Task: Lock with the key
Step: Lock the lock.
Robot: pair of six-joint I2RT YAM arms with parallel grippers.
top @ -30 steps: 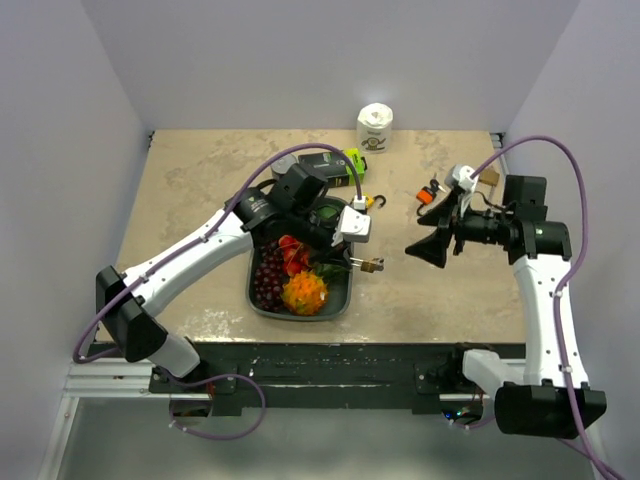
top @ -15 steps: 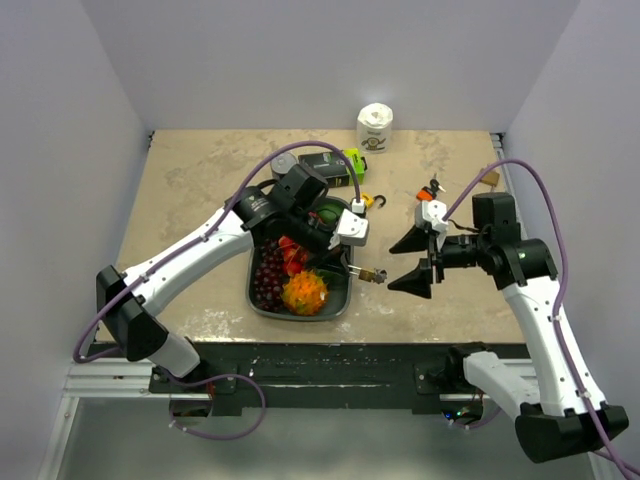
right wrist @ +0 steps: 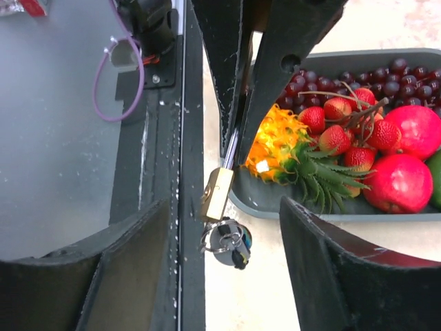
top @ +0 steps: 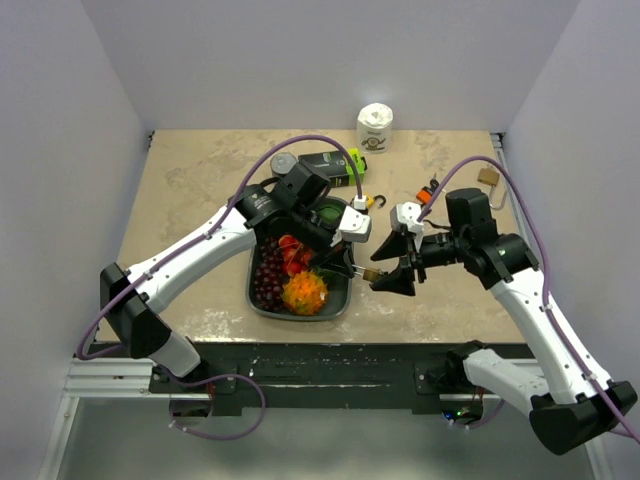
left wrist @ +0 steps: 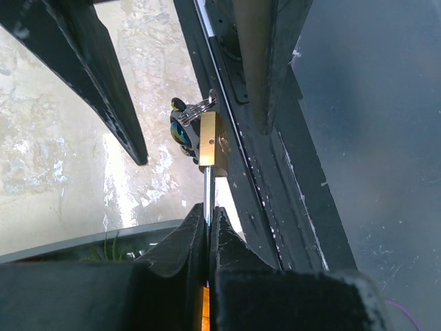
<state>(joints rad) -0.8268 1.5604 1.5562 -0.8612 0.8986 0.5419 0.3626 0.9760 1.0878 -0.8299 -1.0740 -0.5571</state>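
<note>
beige mottled tabletop [top: 200, 180], boxed in by plain white walls, is filling the overhead view. left of centre, a grey tray [top: 297, 315] is holding grapes, strawberries and other fruit. just right of the tray, the left gripper [top: 350, 262] is pinching the thin silver shackle [left wrist: 207, 189] of a small brass padlock [left wrist: 212, 143]. its jaws are pressed tight together on the bar, so the lock is hanging in the air near the table's front edge, not lying on the surface. a dark-headed key [right wrist: 231, 243] on a metal ring is dangling at the lock's far end. it looks seated in the keyhole, though the pictures are not showing that plainly. further right, the right gripper [top: 392, 264] is facing the lock with its jaws apart, one on each side of the key end, and it is gripping nothing.

judging progress: the lock is lifted and presented, so the set-up looks done. taking hold of the key and turning it is not yet done. whether the shackle is seated in the body cannot be told, so pressing it home may also be waiting.
</note>
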